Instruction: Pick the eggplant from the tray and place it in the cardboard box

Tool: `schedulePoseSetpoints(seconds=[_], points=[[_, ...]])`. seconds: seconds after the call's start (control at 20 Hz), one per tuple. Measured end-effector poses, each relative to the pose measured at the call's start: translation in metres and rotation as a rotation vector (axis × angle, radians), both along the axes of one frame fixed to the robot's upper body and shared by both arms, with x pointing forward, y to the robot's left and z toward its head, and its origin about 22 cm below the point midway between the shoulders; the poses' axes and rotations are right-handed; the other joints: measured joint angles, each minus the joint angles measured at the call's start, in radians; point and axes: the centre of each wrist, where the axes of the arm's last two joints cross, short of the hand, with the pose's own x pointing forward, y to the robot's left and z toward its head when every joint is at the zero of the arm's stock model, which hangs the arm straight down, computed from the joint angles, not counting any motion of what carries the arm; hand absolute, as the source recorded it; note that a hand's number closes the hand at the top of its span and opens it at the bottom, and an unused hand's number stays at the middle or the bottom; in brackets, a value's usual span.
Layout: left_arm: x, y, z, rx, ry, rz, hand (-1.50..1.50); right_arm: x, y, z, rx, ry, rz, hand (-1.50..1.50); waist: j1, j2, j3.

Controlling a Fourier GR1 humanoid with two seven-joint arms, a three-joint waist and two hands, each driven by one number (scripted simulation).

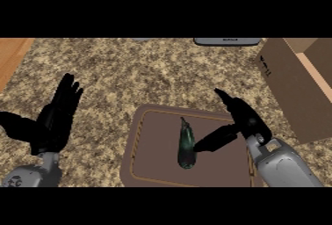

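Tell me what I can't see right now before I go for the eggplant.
Head view:
- cardboard box: cut off by the right edge; inside not visible.
- tray: near edge cut off at the bottom.
- grey object: cut off at the top, unidentifiable.
- right hand: contact with eggplant unclear.

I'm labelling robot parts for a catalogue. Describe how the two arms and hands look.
Both forearms are light grey, smooth, rounded shells. The left forearm bears a small dark round marking near its lower end. Each ends in a slim, all-black hand with fingers and a thumb: left hand, right hand. No cables or sleeves show.
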Motion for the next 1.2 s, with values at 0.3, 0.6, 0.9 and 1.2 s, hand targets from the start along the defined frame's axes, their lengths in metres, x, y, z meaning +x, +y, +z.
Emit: schedulePoseSetpoints(seconds=[0.3, 0.6, 0.9, 1.2], points=[[-0.002, 0.009, 0.0, 0.006, -0.003, 0.004, 0.0, -0.002, 0.017, -0.013, -0.009, 0.009, 0.003, -1.5, 0.0, 0.0, 0.0], [-0.001, 0.015, 0.002, 0.004, 0.0, 0.003, 0.0, -0.004, 0.02, -0.026, 0.006, 0.033, -0.01, -1.5, 0.0, 0.0, 0.0], [0.0, 0.01, 0.005, 0.002, -0.002, 0.004, 0.0, -0.002, 0.029, -0.035, -0.038, 0.043, -0.016, -1.5, 0.0, 0.0, 0.0], [-0.004, 0.011, 0.003, 0.004, -0.002, 0.003, 0.0, -0.001, 0.035, -0.051, -0.058, 0.062, -0.029, -1.5, 0.0, 0.0, 0.0]])
